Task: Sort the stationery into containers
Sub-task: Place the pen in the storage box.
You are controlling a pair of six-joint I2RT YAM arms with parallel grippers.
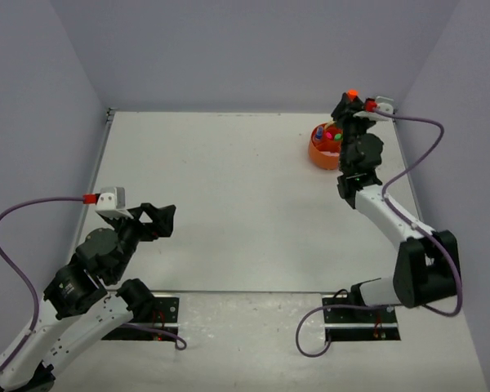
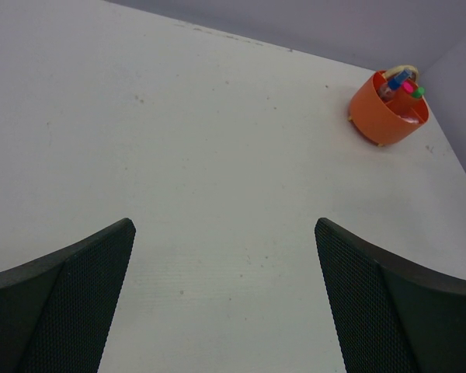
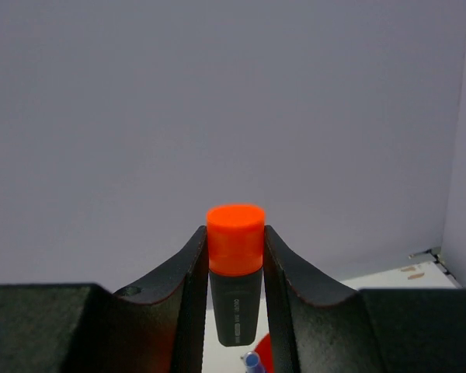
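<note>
The round orange tub [image 1: 318,153] stands at the far right of the table, with pink and green highlighter caps [image 1: 333,133] and other stationery inside; it also shows in the left wrist view [image 2: 377,120]. My right gripper [image 1: 350,100] is raised above the tub's far right side, shut on a black highlighter with an orange cap [image 3: 234,264], held upright, cap up. A bit of the tub and a blue item show below it [image 3: 252,361]. My left gripper [image 1: 159,219] is open and empty over the table at the near left.
Grey walls enclose the table on the left, back and right. The right arm [image 1: 376,200] reaches along the right side. Purple cables loop beside both arms.
</note>
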